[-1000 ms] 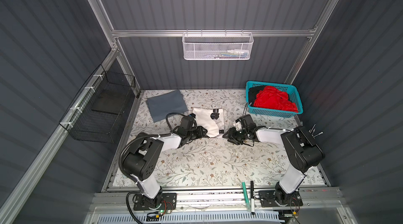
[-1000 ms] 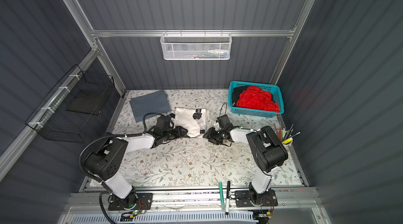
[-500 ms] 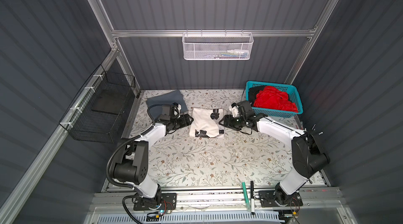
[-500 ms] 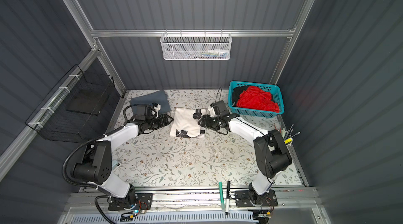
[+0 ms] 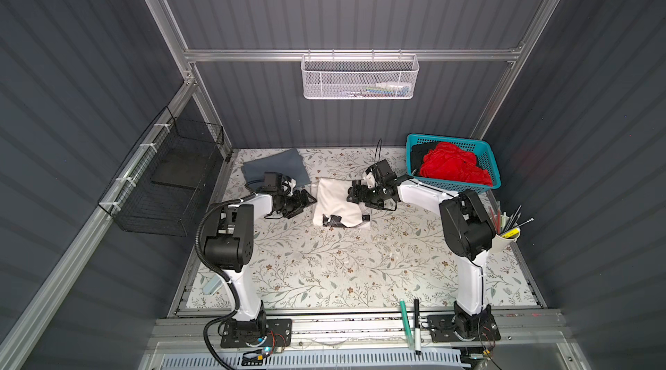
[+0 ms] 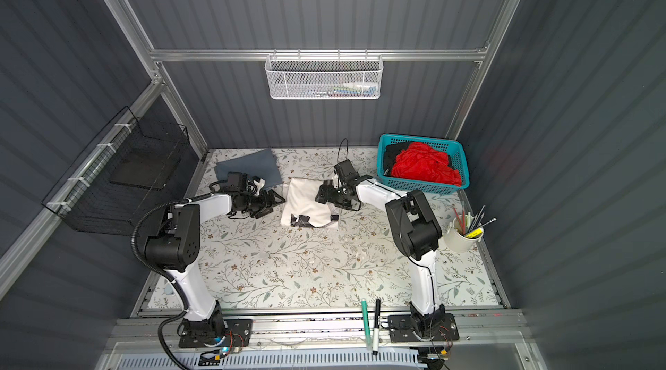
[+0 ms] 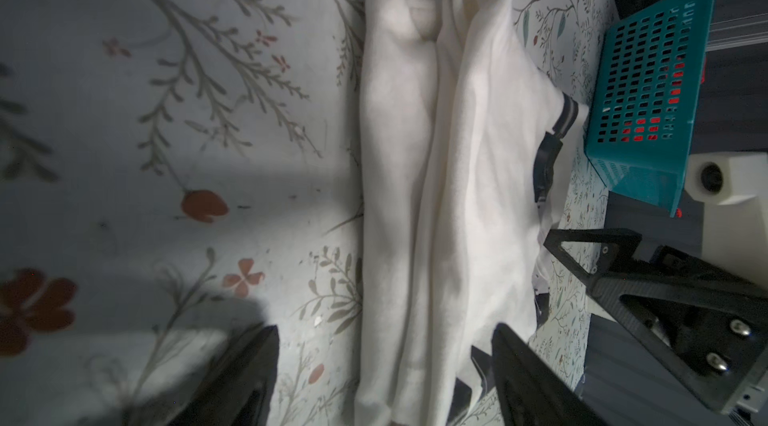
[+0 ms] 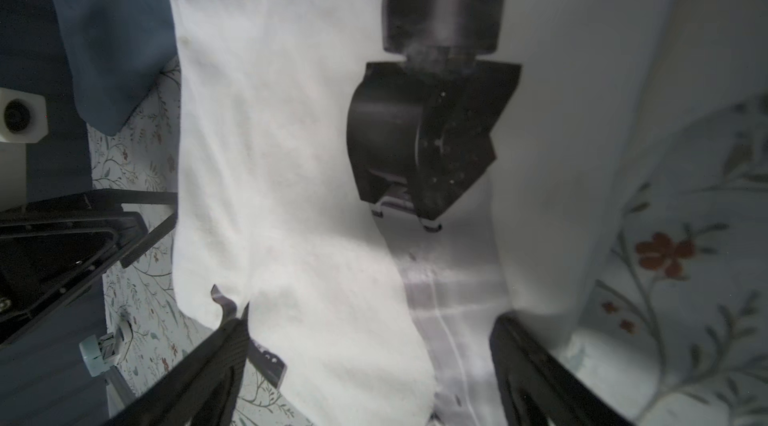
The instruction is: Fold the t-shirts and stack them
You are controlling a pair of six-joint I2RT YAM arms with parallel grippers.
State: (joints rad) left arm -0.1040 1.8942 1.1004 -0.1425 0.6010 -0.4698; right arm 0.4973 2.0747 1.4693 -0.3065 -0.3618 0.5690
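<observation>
Off-white t-shirt lies on the floral table covering as a rough folded rectangle, midway between the two arms, with black marks showing at its near edge. Left gripper sits just beside its left edge and right gripper over its right edge. Both wrist views show the jaws spread wide with no cloth pinched.

The step in hand appears to be a re-grip, either for a last fold or for carrying the bundle to the slate-grey t-shirt, which lies folded flat at the far left corner. To do it well, each pincer should probably bite through every layer at matching points on opposite edges. The left wrist view shows the layers rolled loosely, so a shallow pinch could peel off only the top one. An even lift would likely keep the folds closed.

Containers:
- Teal basket, far right, holds the crumpled red t-shirt and a black t-shirt.
- White mesh basket on the rail holds small items, too small to name.
- Black wire basket holds a dark flat slab.
- White cup holds pens.
</observation>
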